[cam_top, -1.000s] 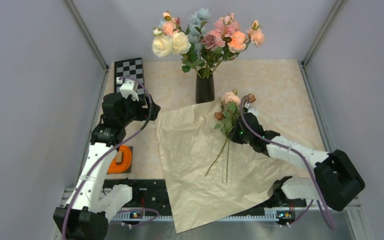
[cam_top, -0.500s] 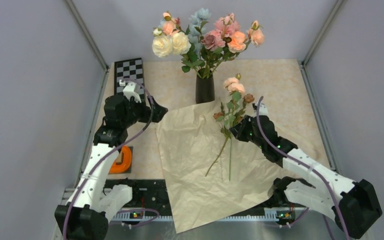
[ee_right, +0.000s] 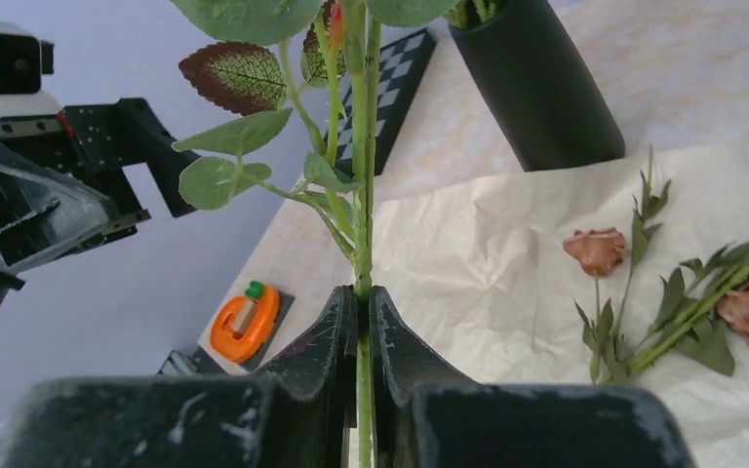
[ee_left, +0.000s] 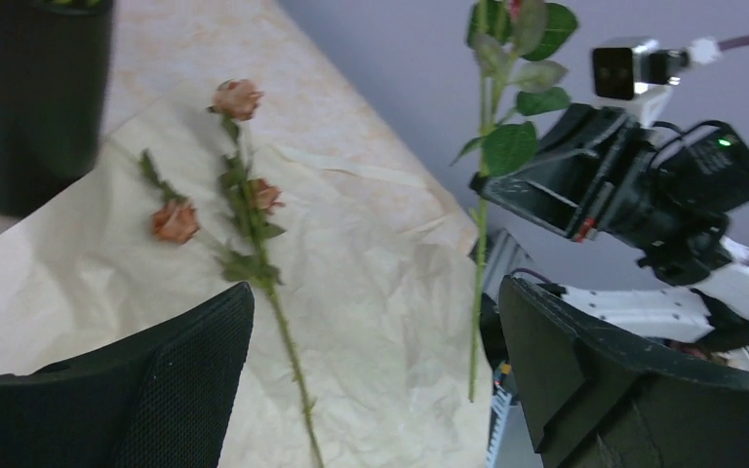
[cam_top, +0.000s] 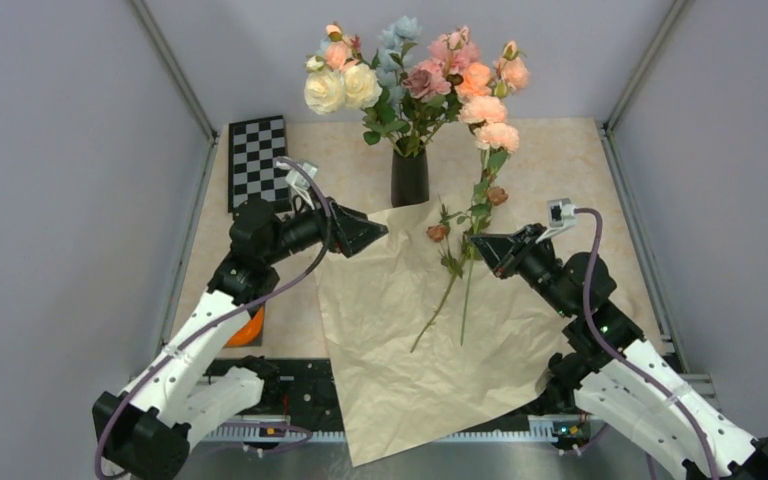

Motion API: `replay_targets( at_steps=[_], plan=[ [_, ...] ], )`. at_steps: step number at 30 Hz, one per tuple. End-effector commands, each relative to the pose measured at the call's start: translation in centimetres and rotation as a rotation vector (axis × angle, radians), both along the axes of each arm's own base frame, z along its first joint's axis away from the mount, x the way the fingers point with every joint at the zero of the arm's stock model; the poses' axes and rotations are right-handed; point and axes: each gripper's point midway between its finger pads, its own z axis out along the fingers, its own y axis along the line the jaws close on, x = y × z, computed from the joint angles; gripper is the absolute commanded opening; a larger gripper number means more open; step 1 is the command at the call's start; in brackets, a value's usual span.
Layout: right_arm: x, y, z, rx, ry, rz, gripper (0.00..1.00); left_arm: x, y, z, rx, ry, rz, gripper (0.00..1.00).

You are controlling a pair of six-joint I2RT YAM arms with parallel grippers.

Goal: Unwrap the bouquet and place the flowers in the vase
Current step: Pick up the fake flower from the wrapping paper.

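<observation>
Right gripper (cam_top: 477, 243) pinched tight on one upright two-bloom peach-pink rose stem (cam_top: 482, 185), one three-bud mauve sprig (cam_top: 442, 288) flat on kraft paper (cam_top: 390, 330) beside its fingertips, left gripper (cam_top: 378, 235) spread wide, empty, one vase (cam_top: 409, 178) beyond.

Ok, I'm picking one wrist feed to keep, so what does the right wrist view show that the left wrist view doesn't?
Only the right wrist: the orange clamp and the checkerboard. Only the left wrist: the stem's free lower end, the right arm's camera, and the left fingers, open. Both: the black vase, the brown paper and the small roses lying on it.
</observation>
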Motion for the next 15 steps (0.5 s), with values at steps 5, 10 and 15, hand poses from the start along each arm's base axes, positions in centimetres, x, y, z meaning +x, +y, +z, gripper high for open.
replay_targets(
  at_steps=[5,10,15],
  plan=[
    [-3.0,2.5,9.5,0.054,-0.295,0.217,0.00,-4.2,-4.2,11.0,-0.267,-0.207,-0.243,0.99],
    [-4.0,5.0,12.2,0.071,-0.378,0.369,0.00,-4.6,-6.2,12.6,-0.295,-0.223,-0.299,0.99],
    [-4.7,7.2,12.8,0.071,-0.395,0.508,0.00,-4.9,-6.8,14.3,-0.329,-0.257,-0.321,0.99]
  ],
)
